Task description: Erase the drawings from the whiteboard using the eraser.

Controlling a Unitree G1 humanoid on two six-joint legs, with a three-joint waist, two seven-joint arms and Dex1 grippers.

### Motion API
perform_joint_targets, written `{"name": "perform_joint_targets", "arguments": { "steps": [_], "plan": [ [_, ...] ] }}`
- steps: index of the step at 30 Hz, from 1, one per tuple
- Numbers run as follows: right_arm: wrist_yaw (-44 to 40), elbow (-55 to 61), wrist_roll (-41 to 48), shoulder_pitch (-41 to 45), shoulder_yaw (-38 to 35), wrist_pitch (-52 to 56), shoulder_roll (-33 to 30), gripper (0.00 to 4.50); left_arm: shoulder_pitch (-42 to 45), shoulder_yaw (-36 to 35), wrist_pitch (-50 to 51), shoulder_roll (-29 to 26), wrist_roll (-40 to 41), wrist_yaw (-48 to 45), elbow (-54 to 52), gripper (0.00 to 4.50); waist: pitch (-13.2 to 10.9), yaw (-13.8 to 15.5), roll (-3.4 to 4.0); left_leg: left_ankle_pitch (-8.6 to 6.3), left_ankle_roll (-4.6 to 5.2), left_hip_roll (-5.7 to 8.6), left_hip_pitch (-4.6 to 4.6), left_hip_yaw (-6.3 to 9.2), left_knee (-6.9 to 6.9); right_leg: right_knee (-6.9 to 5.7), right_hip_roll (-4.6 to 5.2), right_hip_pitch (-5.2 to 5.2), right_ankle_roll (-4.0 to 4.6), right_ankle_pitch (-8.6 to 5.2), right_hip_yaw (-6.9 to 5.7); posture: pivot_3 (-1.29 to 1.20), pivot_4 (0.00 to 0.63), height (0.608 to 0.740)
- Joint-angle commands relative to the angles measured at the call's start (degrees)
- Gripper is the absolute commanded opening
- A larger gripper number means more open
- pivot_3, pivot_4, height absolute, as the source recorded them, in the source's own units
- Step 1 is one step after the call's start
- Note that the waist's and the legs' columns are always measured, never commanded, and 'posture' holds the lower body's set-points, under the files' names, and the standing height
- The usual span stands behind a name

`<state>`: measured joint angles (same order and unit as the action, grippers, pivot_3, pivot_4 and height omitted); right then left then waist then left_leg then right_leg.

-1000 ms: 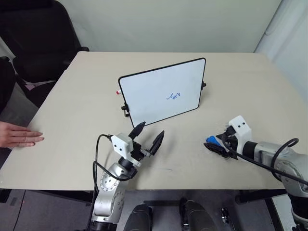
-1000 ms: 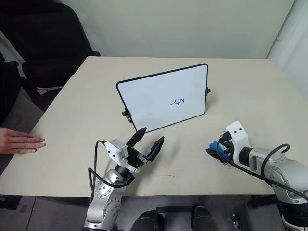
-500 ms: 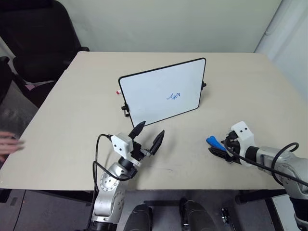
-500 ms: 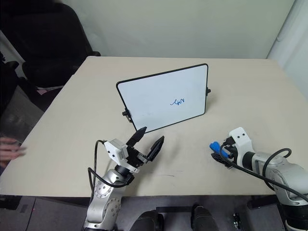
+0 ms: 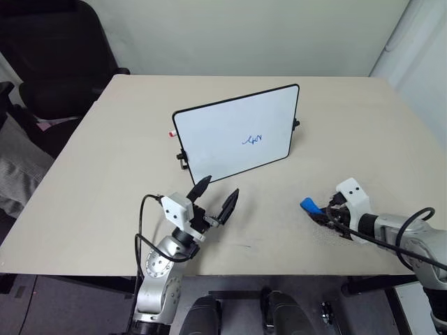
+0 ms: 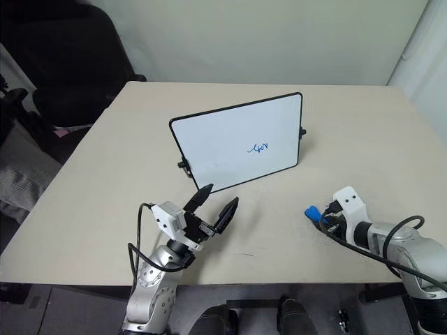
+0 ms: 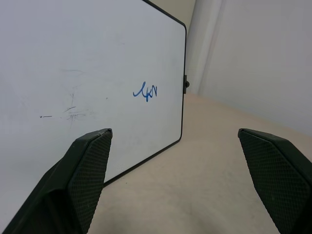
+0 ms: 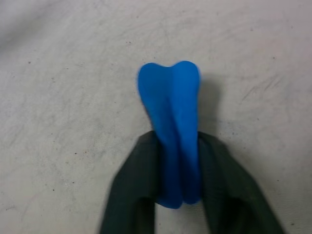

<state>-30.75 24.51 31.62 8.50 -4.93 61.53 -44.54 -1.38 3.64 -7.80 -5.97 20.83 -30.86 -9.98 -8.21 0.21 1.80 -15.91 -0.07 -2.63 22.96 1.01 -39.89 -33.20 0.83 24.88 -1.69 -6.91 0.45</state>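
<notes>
Small bright blue soft eraser block (image 8: 169, 131): pinched between the two black fingers (image 8: 129, 195) of the right gripper (image 5: 323, 215), squeezed narrow at the grip, free end bulging past the fingertips; low over the beige rectangular tabletop (image 5: 105, 174), near the front right edge, well apart from the board.

Rectangular whiteboard with thin black frame and rounded corners (image 5: 223, 136): at table centre, propped tilted, small black clips on its side edges.

Small blue marker scribble of a few squiggly strokes (image 5: 252, 139): on the board's right half, unerased.

Left gripper (image 5: 215, 197): two black fingers spread wide, nothing between them, raised above the table just in front of the board's near left corner, pointing toward it.

Black office chair (image 5: 56, 56): beyond the far left table corner.
</notes>
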Motion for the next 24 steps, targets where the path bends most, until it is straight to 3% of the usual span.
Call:
{"name": "perform_joint_targets", "arguments": {
  "steps": [1, 8, 14, 18, 24],
  "plan": [
    [-1.59, 1.06, -0.48, -0.59, 1.48, -0.96, -0.67, 0.30, 0.07, 0.54, -1.17, 0.29, -0.15, -0.16, -1.28, 4.50, 0.00, 0.00, 0.00, 0.00, 0.00, 0.00, 0.00, 0.00, 0.00, 0.00, 0.00, 0.00, 0.00, 0.00, 0.00, 0.00, 0.150, 0.740],
    [-1.44, 3.39, 2.19, 2.68, -0.70, -2.75, 2.91, 0.25, -0.28, 0.06, -0.79, 0.21, 0.20, 0.15, -1.79, 4.50, -0.01, -0.18, 0.01, 0.00, 0.00, -0.05, -0.01, 0.01, 0.00, 0.00, -0.08, 0.01, 0.00, 0.00, 0.01, 0.00, 0.150, 0.740],
    [4.71, 1.49, 4.04, 12.98, -1.32, -1.48, 13.67, 0.25, -0.53, -0.40, -0.62, -0.18, 0.58, 0.03, -2.23, 4.50, -0.02, -0.55, -0.04, 0.03, 0.04, -0.06, -0.04, -0.03, -0.06, -0.03, -0.27, 0.03, 0.02, 0.01, 0.17, 0.00, 0.150, 0.740],
    [10.96, -6.23, 0.06, 22.18, 2.00, -4.28, 23.34, 0.25, -0.15, -1.18, -0.53, -0.62, 0.62, 0.29, -2.17, 4.50, -0.02, -0.50, -0.05, 0.03, 0.05, -0.10, -0.05, 0.02, -0.08, -0.13, -0.32, 0.15, 0.11, 0.07, 0.36, 0.00, 0.150, 0.740],
    [16.45, -15.50, -6.34, 27.89, 3.56, -10.43, 30.17, 0.25, -0.21, -1.79, -0.22, -1.33, 0.65, 0.51, -2.65, 4.50, -0.01, -0.05, -0.08, 0.00, 0.03, -0.05, 0.06, 0.04, -0.07, -0.52, -0.03, 0.49, 0.61, 0.24, 0.49, 0.00, 0.150, 0.740]
  ]
}}
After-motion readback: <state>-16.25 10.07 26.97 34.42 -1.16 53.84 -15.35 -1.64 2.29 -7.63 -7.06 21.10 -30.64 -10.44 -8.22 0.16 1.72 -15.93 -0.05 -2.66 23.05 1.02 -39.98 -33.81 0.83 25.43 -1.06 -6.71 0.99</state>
